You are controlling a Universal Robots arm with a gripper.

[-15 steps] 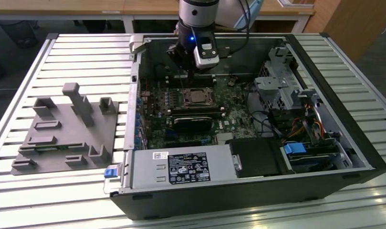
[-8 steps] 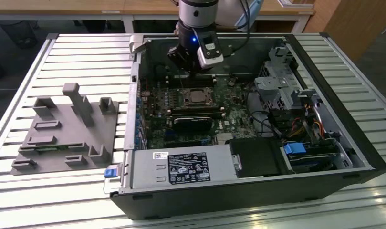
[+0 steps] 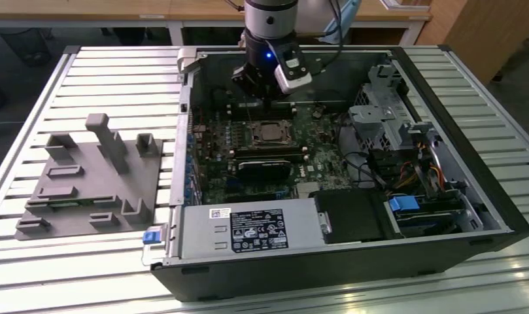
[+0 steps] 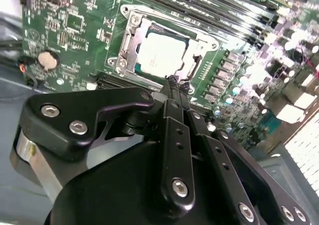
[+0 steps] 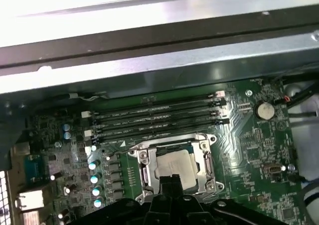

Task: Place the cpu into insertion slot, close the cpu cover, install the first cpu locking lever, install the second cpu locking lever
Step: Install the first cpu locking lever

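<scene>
Gripper (image 4: 177, 84) clenched and empty over the open computer case (image 3: 473, 196).
In the exterior view it hangs at twelve o'clock from the socket, fingers pressed together on nothing. The cpu (image 4: 162, 56) lies seated in the green motherboard (image 4: 65, 31), with the cpu cover (image 4: 128, 43) lying flat around its edges.

A pale slatted table (image 3: 89, 78) stands before a wooden desk (image 3: 116, 8), over what seems dark flooring (image 3: 0, 88).

Dull silvery metal cpu (image 4: 162, 56), shiny metal cpu cover (image 4: 128, 48), matt black gripper (image 4: 178, 87), glossy green motherboard (image 4: 82, 51)
</scene>
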